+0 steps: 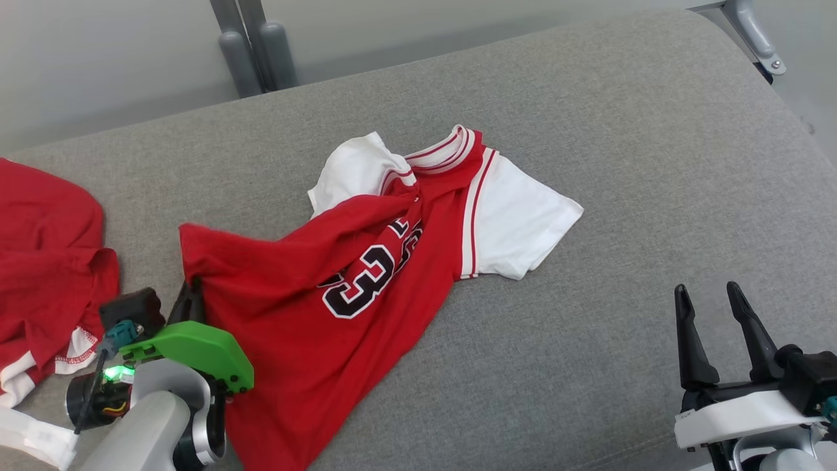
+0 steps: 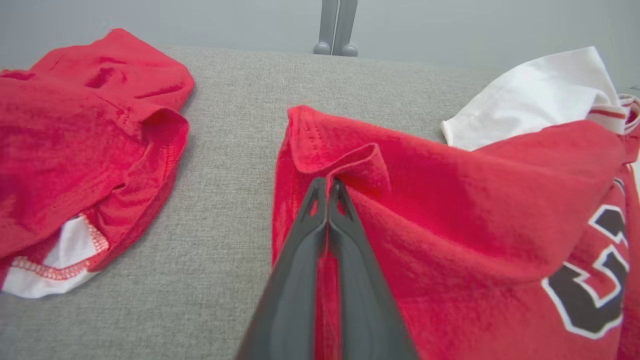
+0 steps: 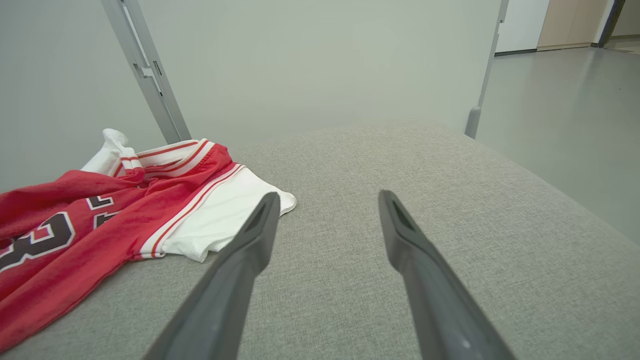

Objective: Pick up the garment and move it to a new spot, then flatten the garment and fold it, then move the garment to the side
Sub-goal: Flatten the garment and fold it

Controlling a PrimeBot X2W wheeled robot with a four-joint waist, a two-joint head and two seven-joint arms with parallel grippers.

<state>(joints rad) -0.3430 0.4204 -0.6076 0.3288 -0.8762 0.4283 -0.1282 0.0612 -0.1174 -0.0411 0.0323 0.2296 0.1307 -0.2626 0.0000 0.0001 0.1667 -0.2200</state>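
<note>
We find the left claw clamped on the hem of the crumpled red-and-white numbered jersey, the right claw gaping; hem in hand, a release judged next.

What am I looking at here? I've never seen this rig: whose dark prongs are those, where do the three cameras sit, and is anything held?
A two-armed robot. One picture comes from its head; the other two from a camera on each wrist, looking along that arm's two fingers. On the grey padded surface lie a red-and-white jersey and, further left, a second red garment. The left gripper is shut on the jersey's red edge; the right gripper is open, holding nothing.
</note>
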